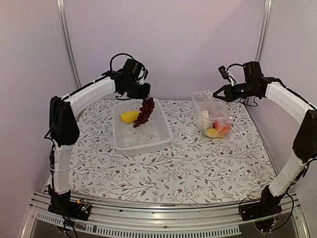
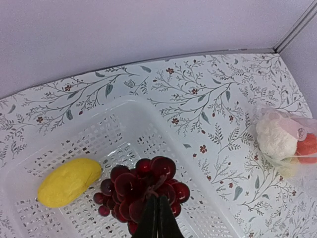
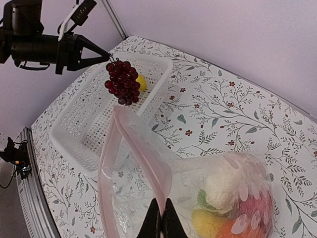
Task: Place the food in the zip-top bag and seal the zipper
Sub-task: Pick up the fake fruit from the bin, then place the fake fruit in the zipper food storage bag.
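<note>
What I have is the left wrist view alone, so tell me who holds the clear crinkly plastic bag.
Observer: The right claw is shut on the top edge of the clear crinkly plastic bag, holding that edge up.
Operator: Report the mouth.
Observer: The mouth gapes open on the side nearest the white slotted plastic basket. Its pinkish zip strip is unsealed.
Operator: Now report the left arm's load.
Observer: The left claw is shut on the stem of a dark red toy grape bunch, which dangles in the air over the basket.
</note>
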Available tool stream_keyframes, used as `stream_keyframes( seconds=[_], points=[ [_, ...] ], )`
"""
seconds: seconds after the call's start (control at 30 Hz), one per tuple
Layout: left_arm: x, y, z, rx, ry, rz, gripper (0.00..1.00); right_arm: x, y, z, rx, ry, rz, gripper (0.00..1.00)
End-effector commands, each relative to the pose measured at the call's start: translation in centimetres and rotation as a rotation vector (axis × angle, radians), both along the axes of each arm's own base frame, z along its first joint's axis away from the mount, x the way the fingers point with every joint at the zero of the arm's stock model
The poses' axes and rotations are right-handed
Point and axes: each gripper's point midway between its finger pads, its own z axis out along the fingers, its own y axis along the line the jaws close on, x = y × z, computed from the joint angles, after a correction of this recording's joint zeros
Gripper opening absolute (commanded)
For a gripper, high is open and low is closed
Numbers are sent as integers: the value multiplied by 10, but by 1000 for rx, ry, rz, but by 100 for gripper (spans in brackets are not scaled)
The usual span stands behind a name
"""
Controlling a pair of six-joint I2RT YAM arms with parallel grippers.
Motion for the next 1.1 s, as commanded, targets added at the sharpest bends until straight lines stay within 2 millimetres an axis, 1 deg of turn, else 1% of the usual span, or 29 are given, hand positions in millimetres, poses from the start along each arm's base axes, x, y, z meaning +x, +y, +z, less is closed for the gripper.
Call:
stream_keyframes(
  seconds=[0.0, 0.1, 0.2, 0.43, 0.47, 0.6, 0.83, 0.97, 1.07],
  points=[
    [-12, -7, 49, -42, -92, -39, 0, -2, 2, -8, -14, 10, 11, 0],
    [-17, -8, 62, -54, -108, -49, 0, -3, 3, -7, -15, 10, 12, 0],
    [-25, -18, 80, -80, -141, -91, 0, -3, 2, -6, -18, 6, 11, 0],
    [-53, -56, 145, -167, -275, -193, 0, -5, 5, -6, -30, 5, 18, 0],
    [-57, -61, 157, -182, -301, -207, 0, -5, 6, -5, -31, 6, 19, 0],
    [-81, -85, 192, -259, -365, -294, 0, -6, 8, 0, -35, 1, 23, 0],
    [-117, -108, 246, -416, -446, -377, 0, -7, 11, 9, -38, -7, 28, 0],
    [-146, -126, 278, -526, -497, -493, 0, -7, 14, 17, -35, -8, 32, 0],
    [-166, -136, 298, -588, -532, -558, 0, -9, 16, 23, -33, -10, 39, 0]
  ],
)
